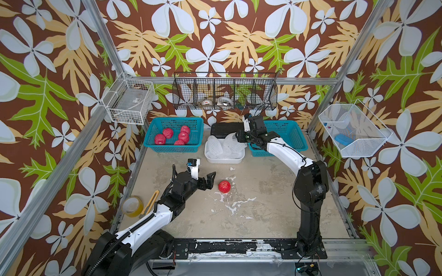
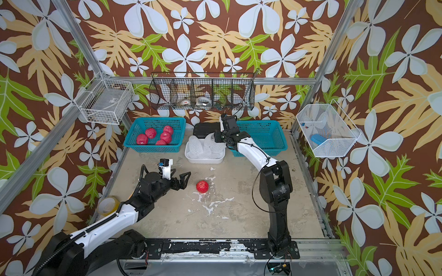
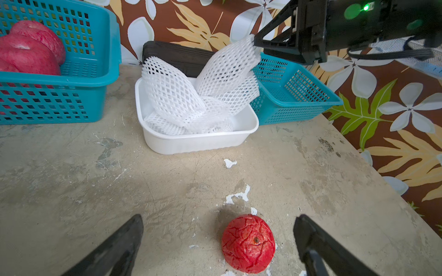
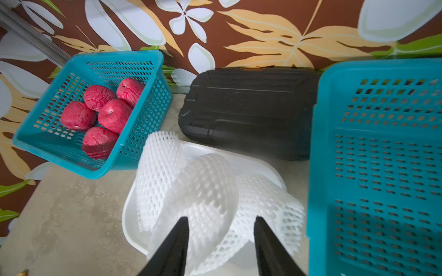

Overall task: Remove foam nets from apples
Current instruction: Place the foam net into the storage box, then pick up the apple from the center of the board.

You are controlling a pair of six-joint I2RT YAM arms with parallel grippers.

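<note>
Five apples [image 1: 183,137]: bare, sorted into basket [image 1: 177,117], far-left table [image 1: 263,215] corner.
Sixth apple [image 1: 224,186]: bare, mid-table, beside wide-open left claw [image 1: 212,181], likely basket-bound.
Right claw [image 4: 220,218]: jaws parted, letting net [image 4: 203,191] fall into tray [image 3: 196,143].

Walls [image 1: 215,35] of my cell: brown paper, big white flowers, tan and green leaves. Aluminium posts [image 1: 107,43] stand at both back corners. Tabletop [image 1: 263,203] below me is worn beige, scuffed, with chipped white patches [image 1: 229,208]. Light soft and even throughout.
</note>
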